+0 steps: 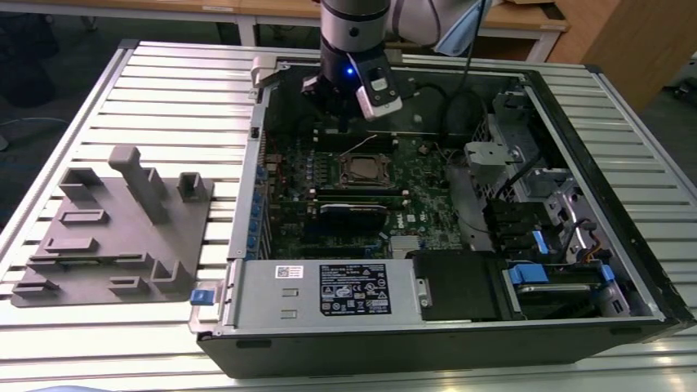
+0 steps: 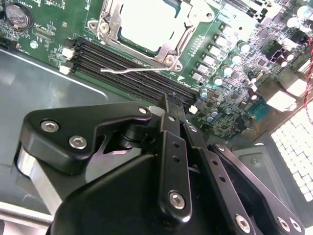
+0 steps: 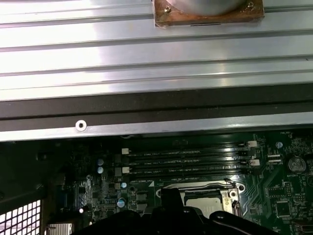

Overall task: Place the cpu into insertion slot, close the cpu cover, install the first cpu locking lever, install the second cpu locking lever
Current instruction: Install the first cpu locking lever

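Nearest the onlooker, the black computer case [image 1: 436, 347] lies open on its side on the slatted metal table [image 1: 163, 73]. A silver power supply [image 1: 273, 294] is mounted along the case's near edge. On the exterior view's left, well apart from the case interior, a grey fixture block [image 1: 109, 237] rests on the table. Farther in, the green motherboard [image 1: 294, 167] carries the insertion slot [image 1: 346, 170] near its middle. The cpu [image 2: 146, 24] is seated in that slot, with its pale metal top exposed. The cpu cover [image 2: 113, 19] lies flat over it, framing the chip through its window. A thin silver locking lever [image 2: 132, 70] projects from the socket's corner and extends over the long black memory slots [image 3: 188, 159], which lie just beside the socket. Beyond the socket, the gripper [image 2: 168, 100] hangs over the far side of the memory slots, near the lever but not touching it. Its black fingers [image 2: 172, 147] are drawn tight together at the tips and clasp nothing. In the exterior view the gripper [image 1: 339, 122] points down into the case. The silver arm [image 1: 354, 33] rises from it at the far edge of the table.
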Controlling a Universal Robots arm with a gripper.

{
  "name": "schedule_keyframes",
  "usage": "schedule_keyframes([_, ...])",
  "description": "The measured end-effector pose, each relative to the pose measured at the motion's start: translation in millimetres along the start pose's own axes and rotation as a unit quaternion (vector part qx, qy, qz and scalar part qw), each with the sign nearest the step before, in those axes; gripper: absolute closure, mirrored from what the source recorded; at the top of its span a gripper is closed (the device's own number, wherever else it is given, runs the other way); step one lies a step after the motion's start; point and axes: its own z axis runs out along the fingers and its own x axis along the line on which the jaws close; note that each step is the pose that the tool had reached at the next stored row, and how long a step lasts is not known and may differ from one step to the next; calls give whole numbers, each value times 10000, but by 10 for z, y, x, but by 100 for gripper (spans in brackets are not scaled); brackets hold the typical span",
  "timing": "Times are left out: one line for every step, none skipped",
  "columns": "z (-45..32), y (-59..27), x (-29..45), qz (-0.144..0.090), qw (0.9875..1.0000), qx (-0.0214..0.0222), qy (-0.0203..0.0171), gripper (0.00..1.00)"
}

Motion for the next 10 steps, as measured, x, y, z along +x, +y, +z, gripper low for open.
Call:
schedule_keyframes([3,-1,-1,0,10000,16,-1,89])
schedule_keyframes([8,-2,-3,0,10000,28,-2,89])
schedule_keyframes([13,-3,-5,0,10000,44,-3,89])
schedule_keyframes([17,-3,-7,0,10000,63,-4,89])
schedule_keyframes([69,-9,-38,-5,9995,327,-25,89])
schedule_keyframes([72,-10,-40,-6,9994,345,-27,89])
schedule_keyframes([76,-10,-43,-6,9993,363,-28,89])
schedule_keyframes([79,-11,-45,-7,9993,382,-29,89])
schedule_keyframes([83,-11,-47,-7,9992,401,-31,89])
schedule_keyframes([87,-11,-50,-7,9991,419,-32,89])
